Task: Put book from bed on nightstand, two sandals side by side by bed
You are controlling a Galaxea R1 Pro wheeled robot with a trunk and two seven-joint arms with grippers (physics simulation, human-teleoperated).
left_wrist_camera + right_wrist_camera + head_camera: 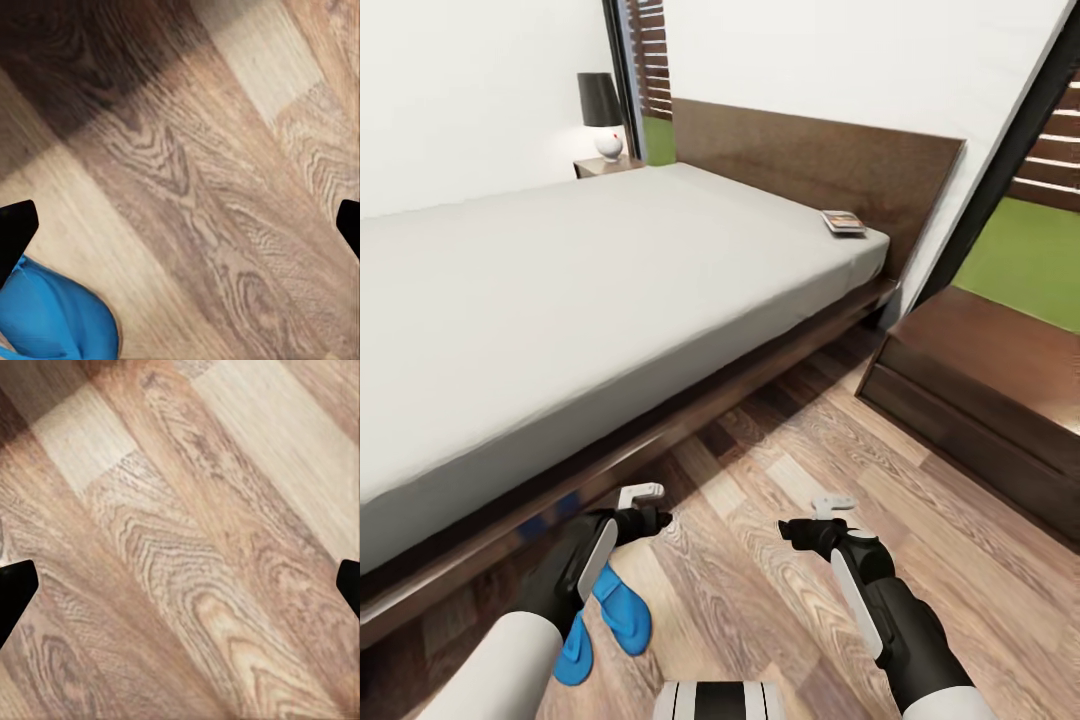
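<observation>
The book (843, 222) lies on the pale mattress of the bed (560, 300), at the corner by the dark headboard. Two blue sandals (622, 608) lie on the plank floor beside the bed, partly under my left forearm, the second (573, 655) close beside the first. One sandal (52, 319) appears in the left wrist view near a fingertip. My left gripper (645, 508) hovers open over the floor just past the sandals, holding nothing. Open and empty too, my right gripper (830, 518) hangs above bare planks. One nightstand (605, 166) stands beyond the bed; another (980, 380) stands at the right by the headboard.
A black-shaded lamp (602, 115) with a white base sits on the far nightstand. Black-framed glass (1020, 150) at the right shows green lawn and a slat fence. Wood floor (790, 600) stretches between the bed frame and the near nightstand.
</observation>
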